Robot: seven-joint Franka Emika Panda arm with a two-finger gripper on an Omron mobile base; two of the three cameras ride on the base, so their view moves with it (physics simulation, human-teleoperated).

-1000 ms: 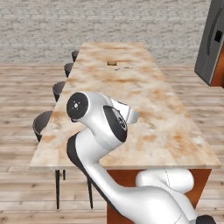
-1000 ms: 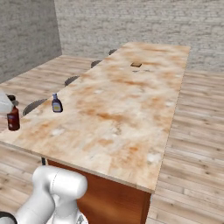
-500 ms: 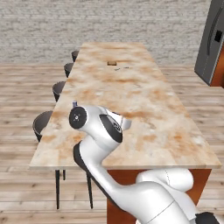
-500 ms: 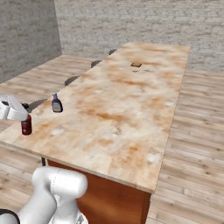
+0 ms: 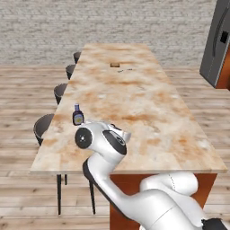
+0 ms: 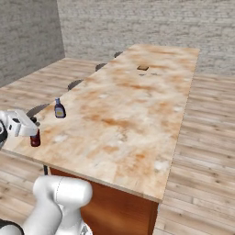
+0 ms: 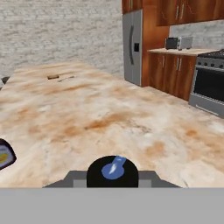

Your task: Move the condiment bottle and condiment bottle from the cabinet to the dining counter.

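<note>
My gripper (image 6: 32,126) is shut on a dark red condiment bottle (image 6: 35,138) at the near left corner of the dining counter (image 6: 133,114). The bottle stands upright, its base at or just above the counter top. Looking along the hand, its dark cap with a blue tip (image 7: 113,170) sits between my fingers. A second condiment bottle (image 6: 59,109) with a blue cap and yellow label stands on the counter a little farther in. This second bottle (image 5: 78,116) shows just beyond my wrist in the left base view, and again at the left edge of the hand view (image 7: 4,155).
Round stools (image 5: 45,126) line the counter's left side. A small dark item (image 6: 142,68) lies near the counter's far end. A steel fridge (image 7: 133,46), wooden cabinets and an oven (image 7: 208,94) stand beyond the counter's right side.
The gripper has carried the dark red bottle from beyond the counter's left edge to over its near corner and lowered it. The second bottle has not moved.
</note>
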